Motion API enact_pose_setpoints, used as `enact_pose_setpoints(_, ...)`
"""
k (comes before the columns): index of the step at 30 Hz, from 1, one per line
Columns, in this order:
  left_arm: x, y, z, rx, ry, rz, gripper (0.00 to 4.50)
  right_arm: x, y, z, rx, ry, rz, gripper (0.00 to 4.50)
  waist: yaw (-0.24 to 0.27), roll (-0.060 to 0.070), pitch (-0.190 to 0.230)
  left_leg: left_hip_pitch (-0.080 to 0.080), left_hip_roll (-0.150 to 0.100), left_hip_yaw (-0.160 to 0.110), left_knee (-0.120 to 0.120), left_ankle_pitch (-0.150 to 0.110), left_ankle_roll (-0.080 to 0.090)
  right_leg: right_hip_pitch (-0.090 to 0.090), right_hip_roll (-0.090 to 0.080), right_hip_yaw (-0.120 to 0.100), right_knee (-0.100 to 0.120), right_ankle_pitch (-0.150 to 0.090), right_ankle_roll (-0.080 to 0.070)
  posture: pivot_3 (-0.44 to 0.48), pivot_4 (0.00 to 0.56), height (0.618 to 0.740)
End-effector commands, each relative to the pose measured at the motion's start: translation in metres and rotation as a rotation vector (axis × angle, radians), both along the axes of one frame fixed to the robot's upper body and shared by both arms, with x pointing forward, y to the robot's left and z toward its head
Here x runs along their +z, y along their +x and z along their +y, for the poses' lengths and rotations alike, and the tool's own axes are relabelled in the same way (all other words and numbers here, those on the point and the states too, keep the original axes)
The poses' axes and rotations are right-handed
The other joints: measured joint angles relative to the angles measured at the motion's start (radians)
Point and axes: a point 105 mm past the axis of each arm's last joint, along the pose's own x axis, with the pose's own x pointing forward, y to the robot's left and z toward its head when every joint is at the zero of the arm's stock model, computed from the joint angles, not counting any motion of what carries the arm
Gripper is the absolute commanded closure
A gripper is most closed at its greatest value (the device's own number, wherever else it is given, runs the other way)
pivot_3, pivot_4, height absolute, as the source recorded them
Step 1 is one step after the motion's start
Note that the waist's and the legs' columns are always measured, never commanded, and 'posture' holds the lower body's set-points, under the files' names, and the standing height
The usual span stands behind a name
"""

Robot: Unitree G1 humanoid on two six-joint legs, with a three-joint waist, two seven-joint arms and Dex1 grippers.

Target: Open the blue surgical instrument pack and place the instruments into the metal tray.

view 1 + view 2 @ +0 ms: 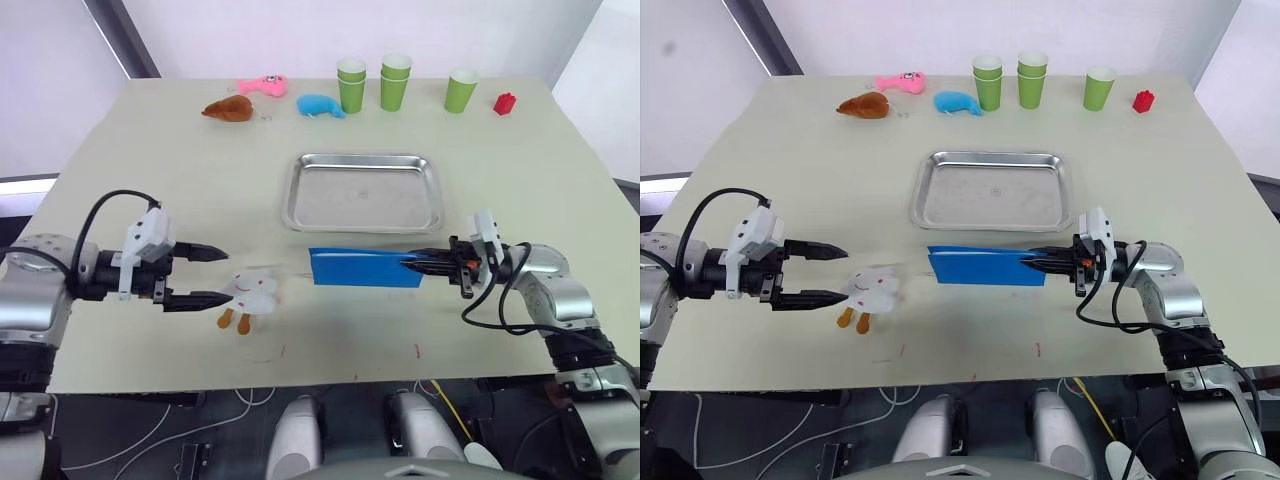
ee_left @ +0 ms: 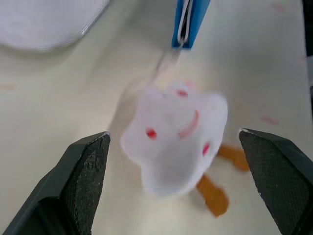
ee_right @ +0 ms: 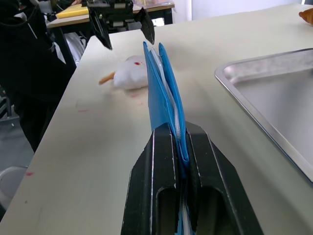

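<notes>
Beige table (image 1: 150, 150) | right gripper (image 1: 425, 262) clamped on flat blue fabric pack (image 1: 360, 267) | left gripper (image 1: 212, 275) wide open, empty, at white plush toy (image 1: 252, 290)

A white plush toy (image 1: 252, 291) lies between the left pincer (image 1: 215, 276) (fingers spread) and the pack (image 1: 362, 267).

The tabletop (image 1: 150, 150) is viewed from above and behind by the two head views, facing forward and down; nearly the same scene is shared, slightly shifted sideways. From the left wrist, a white plush toy (image 2: 173, 137) is seen close up. From the right wrist, the blue surgical instrument pack (image 3: 164, 93) is viewed edge-on, low along the tabletop; the toy is shared.
</notes>
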Motion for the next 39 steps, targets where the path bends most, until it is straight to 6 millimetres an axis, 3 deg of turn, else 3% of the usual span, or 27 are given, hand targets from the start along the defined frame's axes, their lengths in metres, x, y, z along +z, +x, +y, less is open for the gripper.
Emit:
enact_pose_setpoints(1, 0.019, 0.004, -0.014, -0.032, -0.083, -0.072, 0.07, 0.014, -0.001, 0.002, 0.02, 0.024, -0.058, 4.5, 0.001, 0.0, 0.0, 0.0, 0.0, 0.0, 0.0, 0.0, 0.0, 0.0, 0.0, 0.0, 0.0, 0.0, 0.0, 0.0, 0.15, 0.739)
enact_pose_setpoints(10, 0.004, 0.041, -0.056, -0.042, -0.154, -0.261, 0.07, 0.01, -0.007, 0.0, 0.036, -0.001, -0.053, 4.5, 0.008, 0.0, 0.001, 0.0, -0.001, 0.0, 0.001, 0.0, 0.0, 0.0, 0.0, 0.001, 0.0, 0.0, 0.0, 0.0, 0.15, 0.739)
enact_pose_setpoints(20, -0.005, 0.049, -0.09, -0.134, -0.274, -0.249, 0.07, 0.009, -0.006, 0.001, 0.036, -0.005, -0.054, 4.5, 0.006, 0.0, 0.001, -0.001, -0.001, 0.0, 0.001, 0.0, 0.0, 0.0, 0.0, 0.001, 0.0, 0.0, 0.0, 0.0, 0.15, 0.739)
enact_pose_setpoints(39, -0.013, 0.049, -0.09, -0.188, -0.254, -0.205, 0.07, 0.007, -0.007, 0.001, 0.025, -0.008, -0.053, 4.5, 0.004, 0.0, 0.001, -0.001, -0.001, 0.0, 0.001, 0.0, 0.0, 0.0, 0.001, 0.001, 0.0, 0.0, 0.0, 0.0, 0.15, 0.739)
